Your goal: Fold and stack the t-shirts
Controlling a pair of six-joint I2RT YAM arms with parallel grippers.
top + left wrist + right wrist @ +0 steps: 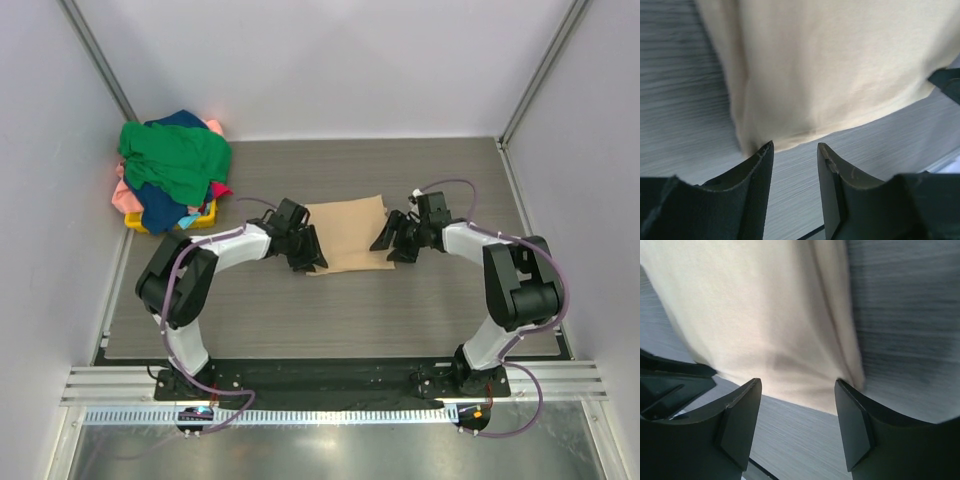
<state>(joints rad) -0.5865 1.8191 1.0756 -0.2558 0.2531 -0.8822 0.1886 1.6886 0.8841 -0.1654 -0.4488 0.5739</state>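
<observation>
**Tan T-Shirt Flanked by Two Spread Claws**

The tan t-shirt (pixel 347 235) is seen lying flat as a folded rectangle on the tabletop (pixel 420 310), at the middle of the overhead frame. The left claw (pixel 795 145) is held spread at the shirt's lower left corner. Bare tabletop is seen between its fingers, and nothing is pinched. The right claw (pixel 797 382) is likewise spread at the shirt's lower right corner, with the cloth's edge lying between its fingers. In the upper left of the overhead frame, other t-shirts (pixel 170 170) are heaped over a yellow basket (pixel 205 217), green on top with navy and pink beneath.
</observation>
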